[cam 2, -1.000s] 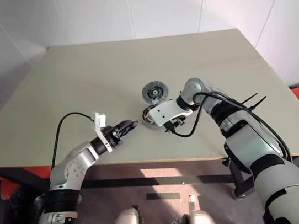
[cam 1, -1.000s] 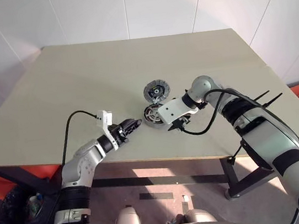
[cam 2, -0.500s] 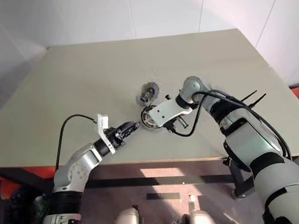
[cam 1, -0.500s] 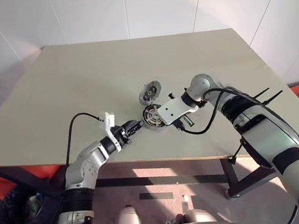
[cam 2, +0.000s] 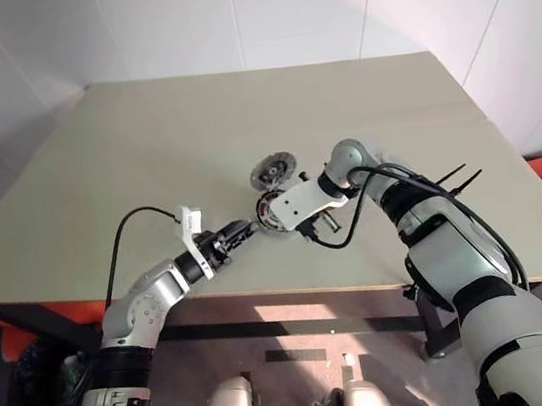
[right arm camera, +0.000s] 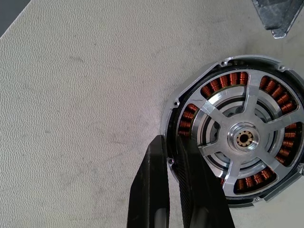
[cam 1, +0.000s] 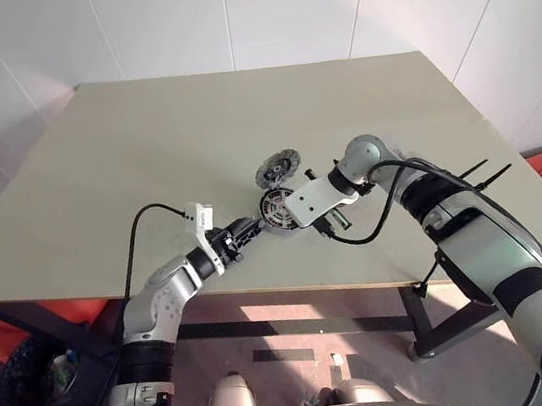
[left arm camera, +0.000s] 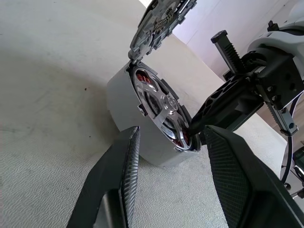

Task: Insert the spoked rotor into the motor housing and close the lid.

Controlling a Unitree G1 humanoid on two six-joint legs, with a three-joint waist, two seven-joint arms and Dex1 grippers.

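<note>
Jaws of the right gripper (right arm camera: 173, 187) were nearly together, tips at the rim of the motor housing (right arm camera: 237, 142), gripping it. Those of the left gripper (left arm camera: 168, 156) stood partly apart, empty, just left of the housing. Right wrist view showed the spoked rotor (right arm camera: 242, 137) seated among copper windings, which the head views left too small to read. Left wrist view showed the lid (left arm camera: 161, 21) tilted up at the housing's far edge, cut off above. Everything sat mid-worktop (cam 1: 144, 160).
</note>
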